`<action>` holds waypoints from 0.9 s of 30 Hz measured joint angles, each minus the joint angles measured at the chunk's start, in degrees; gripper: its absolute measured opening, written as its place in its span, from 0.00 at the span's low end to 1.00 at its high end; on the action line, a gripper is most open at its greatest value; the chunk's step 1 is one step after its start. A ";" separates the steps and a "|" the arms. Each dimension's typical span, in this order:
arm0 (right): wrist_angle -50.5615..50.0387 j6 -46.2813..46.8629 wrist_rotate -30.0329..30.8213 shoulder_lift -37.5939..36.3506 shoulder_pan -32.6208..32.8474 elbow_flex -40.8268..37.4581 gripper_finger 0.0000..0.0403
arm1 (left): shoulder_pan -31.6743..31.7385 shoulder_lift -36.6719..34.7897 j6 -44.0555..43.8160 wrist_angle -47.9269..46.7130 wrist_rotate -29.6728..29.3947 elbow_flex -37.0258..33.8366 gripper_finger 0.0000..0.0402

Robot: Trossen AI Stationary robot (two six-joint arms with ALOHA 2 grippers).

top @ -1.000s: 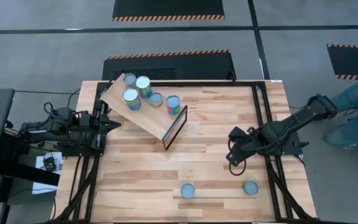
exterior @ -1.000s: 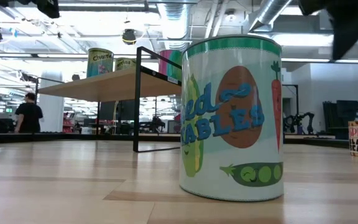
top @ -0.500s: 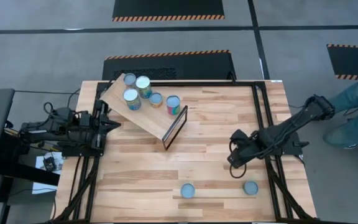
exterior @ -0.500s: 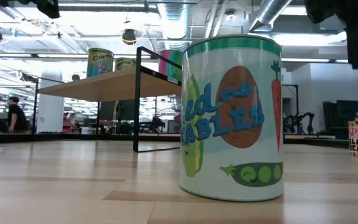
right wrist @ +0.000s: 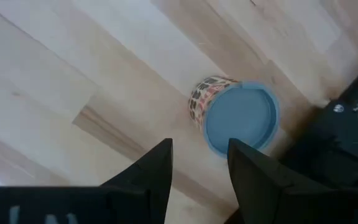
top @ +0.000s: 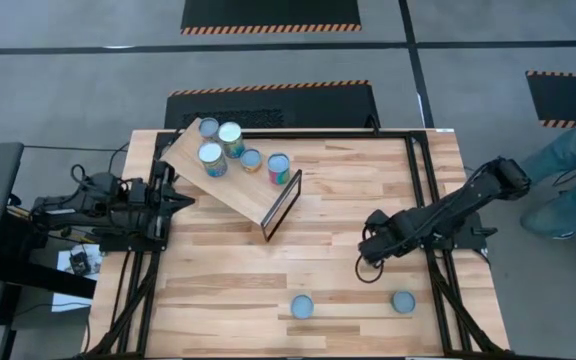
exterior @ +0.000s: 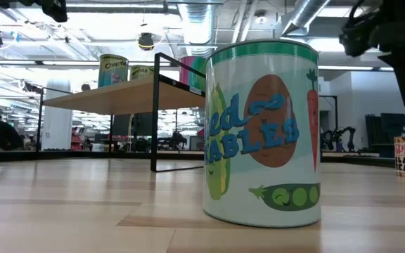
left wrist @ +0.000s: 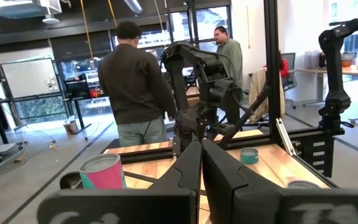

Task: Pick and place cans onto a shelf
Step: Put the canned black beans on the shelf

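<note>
Seven cans in sight: five on the shelf (top: 230, 180), two loose on the table (top: 348, 200).

The shelf lies slanted at the table's far left corner, its dark-framed end toward the middle. One loose can (top: 301, 307) stands by the near edge, the other can (top: 402, 301) toward the near right corner. The right gripper (top: 370, 268) hovers empty over the table beside that can, fingers partly open. The left gripper (top: 180, 201) waits pinched closed at the left edge. Two people stand in the room beyond.
</note>
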 joint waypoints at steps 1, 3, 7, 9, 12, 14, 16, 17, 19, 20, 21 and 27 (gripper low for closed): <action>0.60 0.14 -0.10 -0.93 -0.37 -1.13 0.43 | 0.00 -0.01 -0.03 0.02 0.00 0.01 0.01; 1.81 1.19 -0.43 -2.81 -0.93 -3.47 0.43 | 0.00 -0.01 -0.03 0.01 0.00 0.02 0.01; 4.67 3.83 -0.46 -4.73 -1.09 -7.10 0.46 | 0.00 -0.01 -0.03 0.04 0.00 0.02 0.01; 6.55 4.25 -0.47 -4.73 -1.07 -8.41 0.47 | 0.00 0.01 -0.03 0.12 0.00 0.02 0.01; 9.29 4.39 -0.44 -4.45 -1.27 -10.52 0.50 | 0.00 0.01 -0.03 0.13 0.02 0.02 0.01; 9.87 4.46 -0.15 -3.76 -1.81 -11.51 0.52 | 0.00 -0.01 -0.05 0.14 0.00 0.02 0.01; 10.23 4.56 0.88 -3.13 -2.23 -12.11 0.52 | 0.00 0.00 -0.05 0.13 0.00 0.02 0.01; 10.41 4.49 1.35 -2.90 -2.34 -12.33 0.52 | 0.00 -0.01 -0.08 0.15 0.00 0.02 0.01; 11.75 4.17 2.46 -2.34 -2.77 -12.77 0.51 | 0.00 0.01 -0.08 0.20 0.00 0.02 0.01; 12.63 4.06 2.59 -2.28 -3.01 -13.20 0.49 | 0.00 -0.01 -0.05 0.18 0.00 0.02 0.01; 13.37 3.90 2.62 -2.29 -3.12 -13.55 0.48 | 0.00 0.01 -0.05 0.17 0.00 0.02 0.01; 16.41 3.05 2.77 -2.41 -4.05 -15.66 0.36 | 0.00 0.01 -0.12 0.15 0.41 0.02 0.01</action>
